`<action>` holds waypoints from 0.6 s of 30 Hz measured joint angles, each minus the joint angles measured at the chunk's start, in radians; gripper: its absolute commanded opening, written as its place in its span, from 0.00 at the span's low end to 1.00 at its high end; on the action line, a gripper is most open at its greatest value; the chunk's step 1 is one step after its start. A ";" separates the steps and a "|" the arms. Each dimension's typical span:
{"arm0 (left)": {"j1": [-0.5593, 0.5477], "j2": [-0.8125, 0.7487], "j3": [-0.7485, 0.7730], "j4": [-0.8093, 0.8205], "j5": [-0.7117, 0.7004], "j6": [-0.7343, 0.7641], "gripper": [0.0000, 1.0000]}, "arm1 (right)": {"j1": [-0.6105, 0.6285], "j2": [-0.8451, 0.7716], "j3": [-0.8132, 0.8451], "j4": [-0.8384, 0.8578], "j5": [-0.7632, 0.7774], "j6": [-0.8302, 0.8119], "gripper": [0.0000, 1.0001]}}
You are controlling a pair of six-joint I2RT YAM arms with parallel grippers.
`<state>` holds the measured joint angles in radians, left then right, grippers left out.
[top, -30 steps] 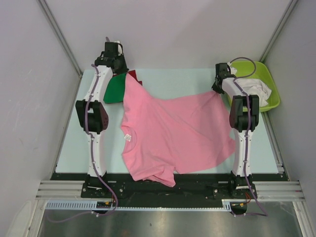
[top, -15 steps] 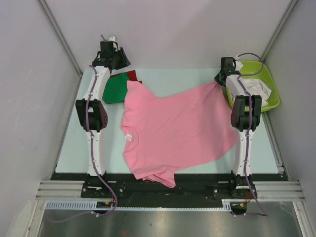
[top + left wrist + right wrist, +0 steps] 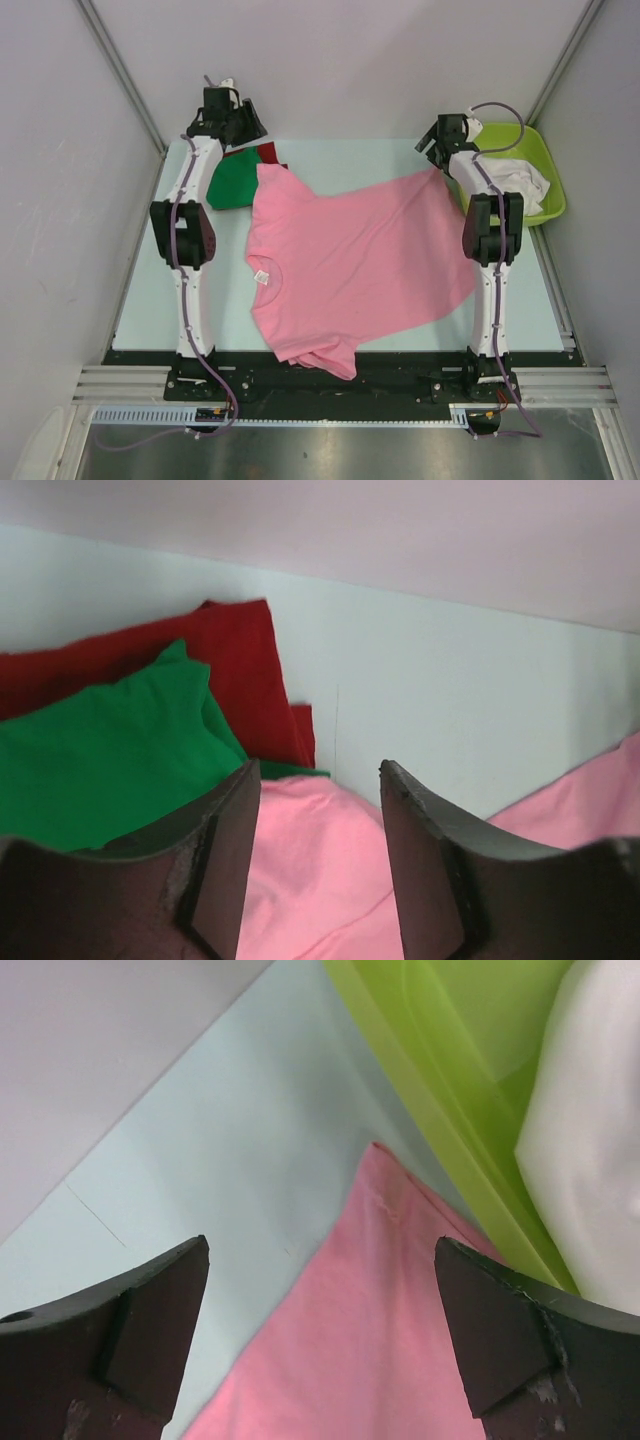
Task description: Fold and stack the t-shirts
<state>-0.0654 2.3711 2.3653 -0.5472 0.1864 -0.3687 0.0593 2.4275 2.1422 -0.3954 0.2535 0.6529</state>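
1. Hovering over the far left corner of the table (image 3: 340, 160), the left gripper (image 3: 320, 772) has its jaws partly apart, and nothing sits between them.
2. Just below and ahead of its fingertips lies one corner of the pink t-shirt (image 3: 350, 260), flat on the table; the fingers do not touch the cloth.
3. Off to the left side of that gripper in its wrist view rests the green t-shirt (image 3: 100, 750), lying on top of the red t-shirt (image 3: 230, 650), which shows beyond it towards the wall.
4. The pink cloth's edge meets the green one's near corner right beside the left finger.
5. The right gripper (image 3: 320, 1245) is spread wide and holds nothing, hanging above the far right corner of the pink t-shirt.
6. That pointed pink corner lies between and slightly ahead of its two fingers, close against the wall of the lime-green tub (image 3: 440, 1080).
7. Inside the tub, to the right of this gripper, sits a crumpled white t-shirt (image 3: 590, 1160).
8. From both grippers the pink t-shirt stretches back towards the arm bases, its neck label (image 3: 259, 277) facing up nearer the left arm and its near edge bunched at the table's front.
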 measured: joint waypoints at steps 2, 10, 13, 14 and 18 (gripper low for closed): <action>-0.003 -0.039 -0.066 0.001 -0.005 -0.001 0.61 | 0.001 -0.038 -0.059 0.020 -0.001 -0.011 1.00; -0.020 -0.406 -0.495 0.004 -0.080 -0.042 0.67 | 0.122 -0.171 -0.026 0.011 -0.164 -0.133 1.00; -0.023 -0.533 -0.621 0.029 -0.090 -0.061 0.83 | 0.248 -0.125 0.149 -0.025 -0.294 -0.183 1.00; -0.023 -0.574 -0.661 0.031 -0.097 -0.069 0.84 | 0.288 -0.089 0.225 -0.029 -0.334 -0.194 1.00; -0.021 -0.746 -0.856 0.052 -0.103 -0.110 0.85 | 0.411 0.080 0.430 -0.010 -0.497 -0.201 0.99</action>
<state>-0.0864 1.6249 1.5089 -0.4950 0.0837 -0.4786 0.4706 2.5072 2.5717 -0.4049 -0.2440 0.4515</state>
